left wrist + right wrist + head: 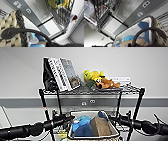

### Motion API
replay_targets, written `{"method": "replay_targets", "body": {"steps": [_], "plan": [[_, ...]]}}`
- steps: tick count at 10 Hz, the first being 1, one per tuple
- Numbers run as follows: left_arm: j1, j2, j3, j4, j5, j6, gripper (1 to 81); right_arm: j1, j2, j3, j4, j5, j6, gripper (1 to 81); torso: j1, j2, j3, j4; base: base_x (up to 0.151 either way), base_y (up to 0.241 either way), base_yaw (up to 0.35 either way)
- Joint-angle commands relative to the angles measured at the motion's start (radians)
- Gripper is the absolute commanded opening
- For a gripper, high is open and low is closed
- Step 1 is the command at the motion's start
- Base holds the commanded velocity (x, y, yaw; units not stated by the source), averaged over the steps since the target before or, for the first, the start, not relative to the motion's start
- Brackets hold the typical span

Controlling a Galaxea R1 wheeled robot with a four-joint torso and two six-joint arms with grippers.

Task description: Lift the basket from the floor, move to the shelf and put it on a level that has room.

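Two grippers flank the basket (93,126), the left gripper (67,119) at its left side and the right gripper (115,119) at its right side. Whether their fingers are spread or pinching the sides cannot be told. The basket sits level and upright, open side up, held up in front of the shelf (91,92), below the top tier's front edge. Its long axis is hard to judge; its near edge looks wider than its far edge. Blue cloth (81,122) and a brown packet (100,126) lie inside. Books (61,73) and plush toys (100,79) stand on the top tier.
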Motion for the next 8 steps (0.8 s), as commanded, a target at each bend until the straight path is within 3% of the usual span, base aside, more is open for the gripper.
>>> {"method": "replay_targets", "body": {"steps": [1, 8], "plan": [[-0.200, 0.059, -0.037, 0.043, -0.027, -0.023, 1.0, 0.228, 0.030, -0.025, -0.023, 0.104, 0.036, 1.0, 0.000, 0.000, 0.000, 0.000, 0.000, 0.000, 0.000], [-0.304, 0.180, -0.227, 0.043, 0.071, -0.056, 1.0, 0.328, 0.140, -0.197, -0.025, 0.038, 0.048, 1.0, 0.000, 0.001, -0.001, 0.000, 0.000, 0.000, 0.000]]}}
